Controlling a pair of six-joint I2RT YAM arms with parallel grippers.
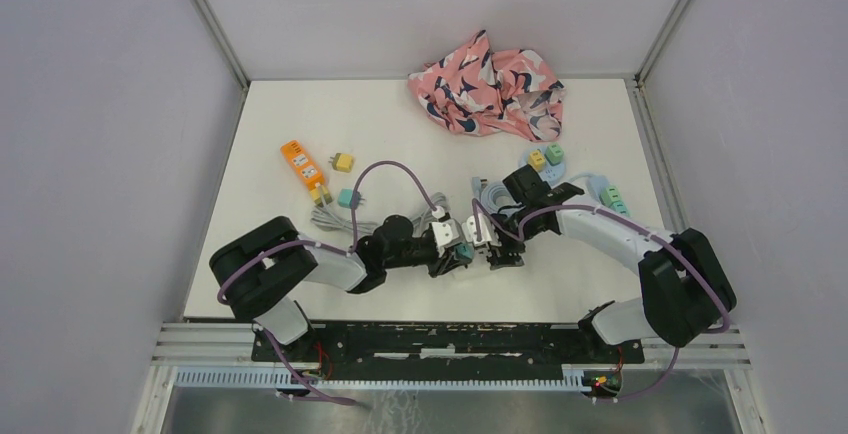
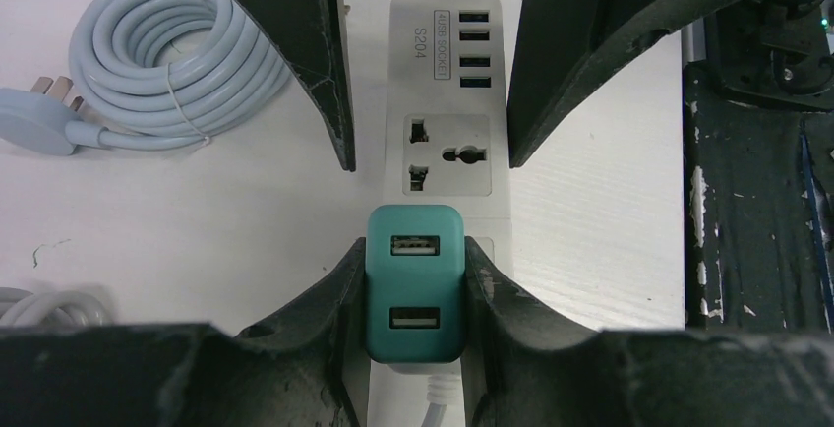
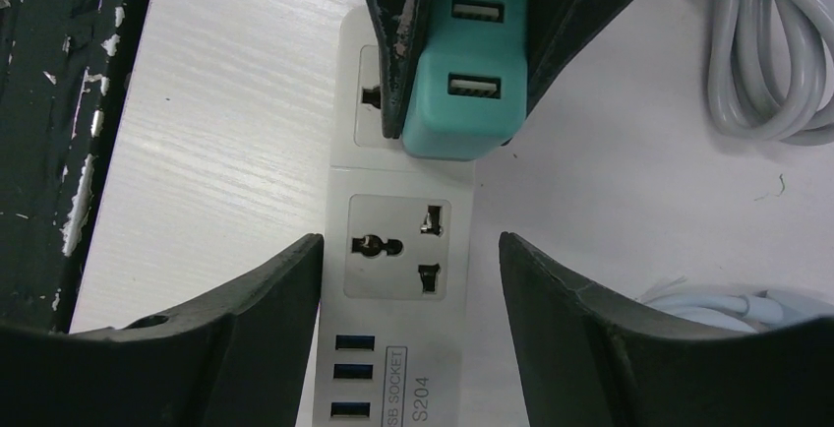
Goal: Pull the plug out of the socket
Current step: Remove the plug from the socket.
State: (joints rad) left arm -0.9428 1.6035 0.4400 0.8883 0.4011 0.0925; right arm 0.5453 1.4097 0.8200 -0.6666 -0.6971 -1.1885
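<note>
A teal plug (image 2: 413, 284) with two USB ports is held above the end outlet of the white socket strip (image 2: 447, 63). My left gripper (image 2: 414, 260) is shut on the plug, one finger pressed to each side. Its pins are out of the outlet. In the right wrist view the plug (image 3: 462, 63) shows between those fingers (image 3: 393, 14). My right gripper (image 3: 411, 250) is open and straddles the strip (image 3: 398, 230) near its other outlet. Its left finger is close to the strip's edge and its right finger stands apart. From above, both grippers (image 1: 455, 249) (image 1: 490, 244) meet at the table's near middle.
A coiled light-blue cable (image 2: 162, 53) lies behind the strip on the right and a grey cable (image 3: 767, 63) lies behind it on the left. Farther back are a pink cloth (image 1: 490, 84), an orange device (image 1: 300, 166) and small adapters (image 1: 343, 162). The black base rail (image 2: 747, 201) runs close by.
</note>
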